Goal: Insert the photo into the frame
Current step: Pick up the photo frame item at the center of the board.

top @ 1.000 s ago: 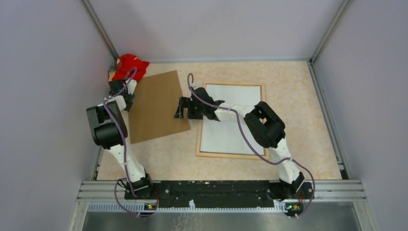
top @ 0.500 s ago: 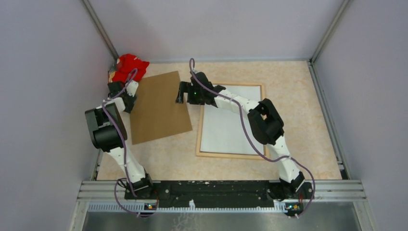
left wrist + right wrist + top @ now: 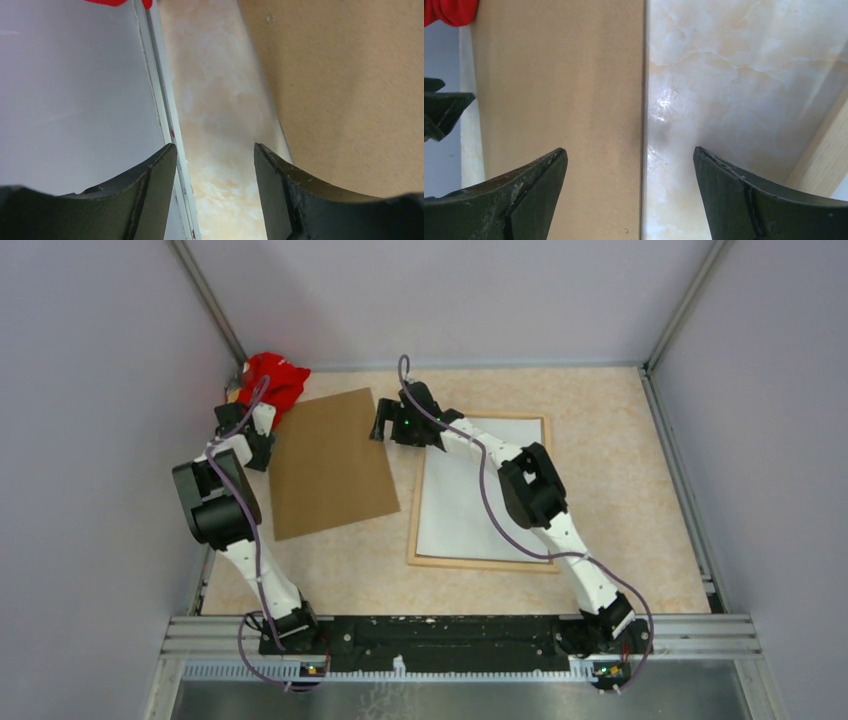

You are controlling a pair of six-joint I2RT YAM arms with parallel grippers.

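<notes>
Marbled beige table underneath everything, walled in on three sides. Largest on it, the frame: thin light wood, flat, long sides running away from the arm bases. Inside the frame's rim, the photo, plain whitish side up, flat, a narrow band of wood showing all round, the right arm stretched across above its far left part. Just left of the frame, a brown backing board, flat on the table, turned a little out of square with the frame, a strip of bare table between the two. Above that strip, by the frame's far left corner, the right gripper: jaws spread wide, nothing between them, one finger over the board and the other over bare table, the board's right edge running up the gap; whether touching the surface, cannot tell. Further left of the frame, past the board's far edge, the left gripper: jaws apart and holding nothing, over the thin run of table between board and side wall. Smallest and furthest from the frame, a crumpled red cloth in the far left corner, just beyond the board.
</notes>
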